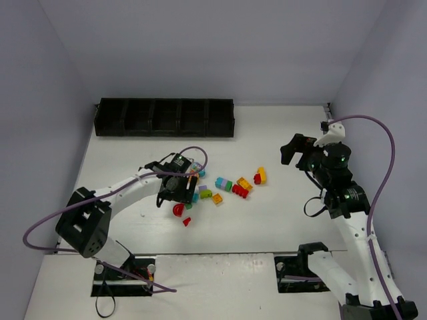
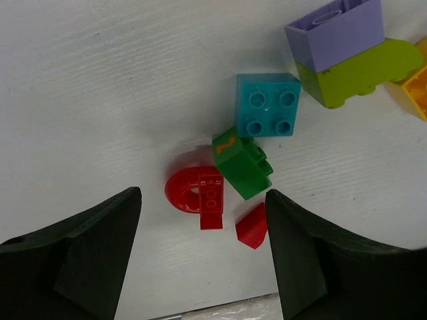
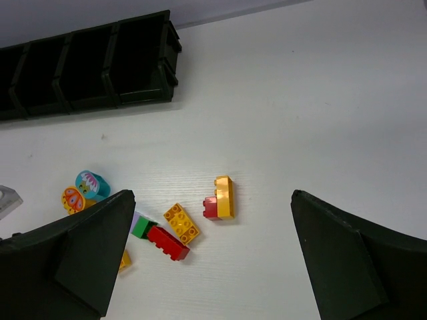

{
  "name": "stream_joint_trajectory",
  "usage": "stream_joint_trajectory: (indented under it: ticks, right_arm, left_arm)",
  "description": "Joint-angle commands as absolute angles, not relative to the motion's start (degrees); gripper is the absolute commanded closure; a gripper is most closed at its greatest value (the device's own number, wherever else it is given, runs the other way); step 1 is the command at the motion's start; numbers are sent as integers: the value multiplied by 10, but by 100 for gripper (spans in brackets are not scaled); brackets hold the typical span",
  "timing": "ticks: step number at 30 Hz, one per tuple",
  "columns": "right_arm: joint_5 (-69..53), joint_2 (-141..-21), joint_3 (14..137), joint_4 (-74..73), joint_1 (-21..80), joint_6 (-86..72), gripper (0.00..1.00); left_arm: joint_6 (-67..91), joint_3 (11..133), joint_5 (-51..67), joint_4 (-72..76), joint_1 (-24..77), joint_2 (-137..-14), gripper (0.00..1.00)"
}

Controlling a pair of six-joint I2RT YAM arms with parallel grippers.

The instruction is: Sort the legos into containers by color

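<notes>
The legos lie scattered mid-table (image 1: pixel 223 187). My left gripper (image 2: pixel 203 263) is open and low over the table. Just ahead of its fingertips lie a red arch brick (image 2: pixel 195 193) and a small red wedge (image 2: pixel 252 227), which sits close to the right finger (image 2: pixel 313 253). Beyond them are a green brick (image 2: pixel 241 163), a cyan brick (image 2: pixel 268 105) and a lilac brick on a lime one (image 2: pixel 337 33). My right gripper (image 3: pixel 210 260) hangs open, high above a yellow-and-red brick (image 3: pixel 223 198). The containers (image 1: pixel 165 118) form a black tray at the back.
An orange brick (image 3: pixel 181 222), a red brick (image 3: pixel 168 243) and round cyan and orange pieces (image 3: pixel 87 188) lie left of the right gripper's view. White walls close in the table's left, back and right sides. The arm bases stand at the near edge (image 1: pixel 213 257).
</notes>
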State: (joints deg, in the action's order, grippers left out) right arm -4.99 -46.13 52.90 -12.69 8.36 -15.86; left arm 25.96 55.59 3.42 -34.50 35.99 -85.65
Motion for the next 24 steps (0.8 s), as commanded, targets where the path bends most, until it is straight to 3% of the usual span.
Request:
stream_joint_trajectory:
  ticks: [1,17,20,21,24]
  right_arm:
    - [-47,-461,536,-98,87,-160,0]
    - [-47,-461,527,-102,88,-153,0]
    - [-45,-460,527,-103,89,-149,0]
    - [-44,-457,527,-104,88,-148,0]
    - [-41,-449,528,-108,88,-144,0]
  left_arm:
    - [274,558,38,-316,369,-873,31]
    - [304,500,10,-296,371,-881,33]
    - [308,507,5,-286,370,-896,47]
    - [309,509,5,-286,370,-898,59]
    - [311,519,-21,-299,367,-894,77]
